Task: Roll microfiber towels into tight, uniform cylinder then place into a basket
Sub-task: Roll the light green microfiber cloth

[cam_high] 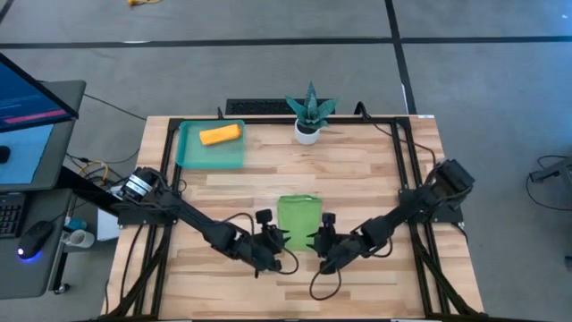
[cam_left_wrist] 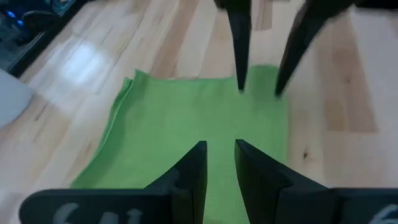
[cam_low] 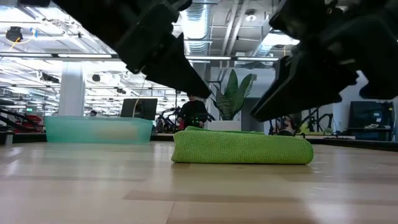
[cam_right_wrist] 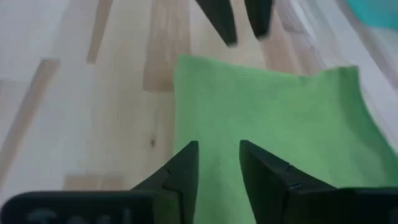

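A wooden counter [cam_high: 357, 179] seen from above, with two dark robot arms reaching in from the left and right toward its near edge. Between them lies the lime green towel [cam_high: 298, 223], folded into a flat rectangle, not rolled. In the low view it reads as a thick, flat pad resting on the wood [cam_low: 242, 148].

The left claw [cam_high: 273, 241] sits at the towel's near left corner. Its wrist view shows its two fingers standing a narrow gap apart above the green cloth, with nothing between them. The right claw [cam_high: 323, 242] sits at the towel's near right corner. Its fingers are likewise parted by a small gap over the cloth, gripping nothing. Each wrist view also shows the other arm's finger pair at the towel's opposite edge.

At the far left of the counter is the basket [cam_high: 189, 154], a shallow teal tray. The orange towel [cam_high: 220, 134] lies inside it as a short roll, near the far rim. A small white pot with a spiky green plant [cam_high: 308, 118] stands at the far edge, right of the basket.
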{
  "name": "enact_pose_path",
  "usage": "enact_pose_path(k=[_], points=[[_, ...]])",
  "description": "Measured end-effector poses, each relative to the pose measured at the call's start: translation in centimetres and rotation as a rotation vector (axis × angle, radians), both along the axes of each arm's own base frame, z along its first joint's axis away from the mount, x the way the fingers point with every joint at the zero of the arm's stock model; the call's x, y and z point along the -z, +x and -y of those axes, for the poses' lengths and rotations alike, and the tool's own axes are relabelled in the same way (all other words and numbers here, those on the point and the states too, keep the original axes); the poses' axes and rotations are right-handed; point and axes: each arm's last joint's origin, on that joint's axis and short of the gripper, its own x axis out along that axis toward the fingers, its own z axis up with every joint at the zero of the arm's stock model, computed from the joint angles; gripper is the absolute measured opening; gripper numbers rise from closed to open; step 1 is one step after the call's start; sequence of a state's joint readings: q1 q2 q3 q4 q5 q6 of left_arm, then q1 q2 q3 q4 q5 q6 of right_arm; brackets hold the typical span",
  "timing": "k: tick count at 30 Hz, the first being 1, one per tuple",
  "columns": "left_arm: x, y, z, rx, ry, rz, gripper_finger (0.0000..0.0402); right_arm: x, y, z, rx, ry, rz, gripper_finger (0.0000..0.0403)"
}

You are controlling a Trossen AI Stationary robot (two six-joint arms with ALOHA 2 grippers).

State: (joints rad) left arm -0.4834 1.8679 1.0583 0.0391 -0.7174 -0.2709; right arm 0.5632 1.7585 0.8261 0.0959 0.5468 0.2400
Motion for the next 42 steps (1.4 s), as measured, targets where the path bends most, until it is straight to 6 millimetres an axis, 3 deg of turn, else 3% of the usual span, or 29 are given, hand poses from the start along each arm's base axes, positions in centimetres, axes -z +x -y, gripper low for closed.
enact_pose_path(k=[11, 21, 32, 38, 42], points=[[1.9, -0.5, -1.1, 0.084, -0.18, 0.021, 0.0074, 1.1, 0.6, -0.4, -0.025, 0.044, 0.001, 0.0071], [3.9, -2.1, -1.7, 0.041, -0.273, -0.015, 0.0074, 1.3, 0.4, -0.4, -0.02, 0.096, -0.035, 0.0044], [6.6, -1.6, -1.2, 0.051, -0.381, -0.051, 0.0074, 2.0, 0.3, 0.7, -0.001, 0.225, -0.175, 0.001], [6.2, -1.9, -1.2, 0.057, -0.372, -0.071, 0.0074, 2.1, 0.3, 0.9, 0.009, 0.237, -0.186, 0.0018], [4.6, -2.5, -0.7, 0.078, -0.327, -0.056, 0.0074, 1.7, 0.3, 0.9, 0.007, 0.24, -0.182, 0.0023]])
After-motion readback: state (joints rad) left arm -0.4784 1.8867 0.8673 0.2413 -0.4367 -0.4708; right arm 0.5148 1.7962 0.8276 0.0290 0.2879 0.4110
